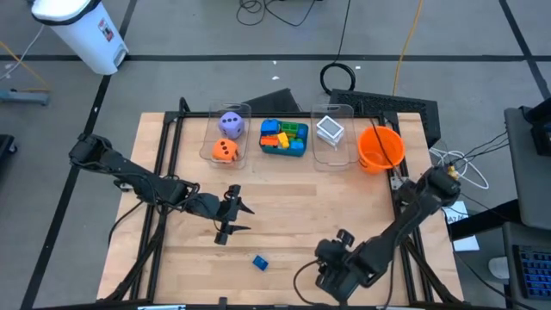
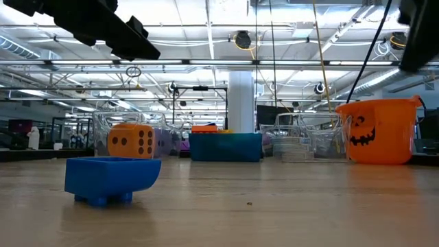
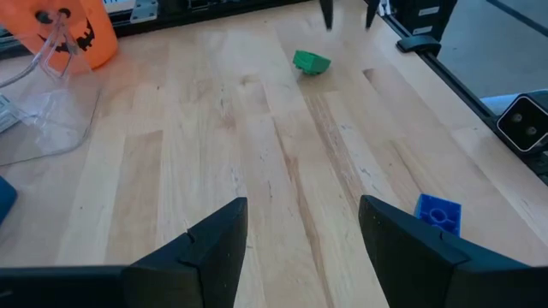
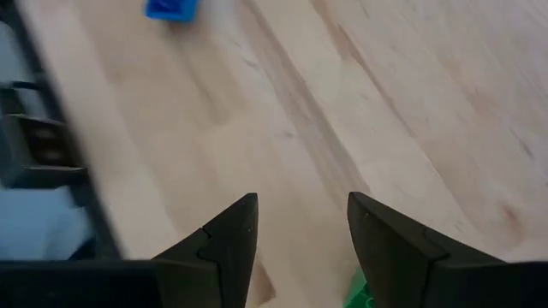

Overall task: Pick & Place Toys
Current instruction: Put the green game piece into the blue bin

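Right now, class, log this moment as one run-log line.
left gripper: open, empty, mid-table | right gripper: open, over green brick | blue brick: loose, front edge

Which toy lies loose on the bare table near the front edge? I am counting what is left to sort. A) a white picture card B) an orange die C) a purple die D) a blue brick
D: the blue brick lies on the bare wood, while both dice and the card sit in clear bins at the far side.
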Robot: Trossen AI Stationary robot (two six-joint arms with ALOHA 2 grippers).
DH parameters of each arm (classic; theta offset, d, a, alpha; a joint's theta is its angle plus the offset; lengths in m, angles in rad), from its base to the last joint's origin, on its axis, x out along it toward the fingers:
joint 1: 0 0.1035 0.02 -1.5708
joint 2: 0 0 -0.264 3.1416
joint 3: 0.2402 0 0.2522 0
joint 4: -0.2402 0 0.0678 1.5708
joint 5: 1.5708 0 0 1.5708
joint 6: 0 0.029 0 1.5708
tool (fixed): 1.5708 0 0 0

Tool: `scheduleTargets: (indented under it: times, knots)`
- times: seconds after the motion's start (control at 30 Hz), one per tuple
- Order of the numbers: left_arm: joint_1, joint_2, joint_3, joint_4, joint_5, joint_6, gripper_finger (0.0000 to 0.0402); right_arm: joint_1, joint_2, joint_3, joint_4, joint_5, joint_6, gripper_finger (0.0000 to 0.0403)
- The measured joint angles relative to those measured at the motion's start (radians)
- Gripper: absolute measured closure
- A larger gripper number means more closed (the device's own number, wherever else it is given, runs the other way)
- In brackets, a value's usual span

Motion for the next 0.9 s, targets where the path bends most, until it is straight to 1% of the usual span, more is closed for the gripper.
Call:
scheduleTargets:
  times: [0.2, 0.3, 0.43, 0.67, 0.9]
  knots:
    - [0.000, 0.000, 0.000, -0.002, 0.000, -0.002, 0.0172, 0.010, 0.102, -0.001, -0.101, -0.001, 0.113, 0.0227]
    - [0.000, 0.000, 0.000, -0.003, 0.000, -0.003, 0.0172, 0.010, 0.122, -0.001, -0.195, -0.030, 0.188, 0.0227]
    - [0.000, 0.000, 0.000, -0.008, 0.000, -0.006, 0.0172, 0.022, 0.124, -0.001, -0.273, -0.031, 0.308, 0.0227]
    - [0.000, 0.000, 0.000, -0.008, 0.000, -0.006, 0.0172, 0.072, 0.124, -0.001, -0.227, -0.028, 0.369, 0.0227]
    - [0.000, 0.000, 0.000, -0.008, 0.000, -0.009, 0.0172, 0.074, 0.124, -0.019, -0.195, -0.027, 0.394, 0.0227]
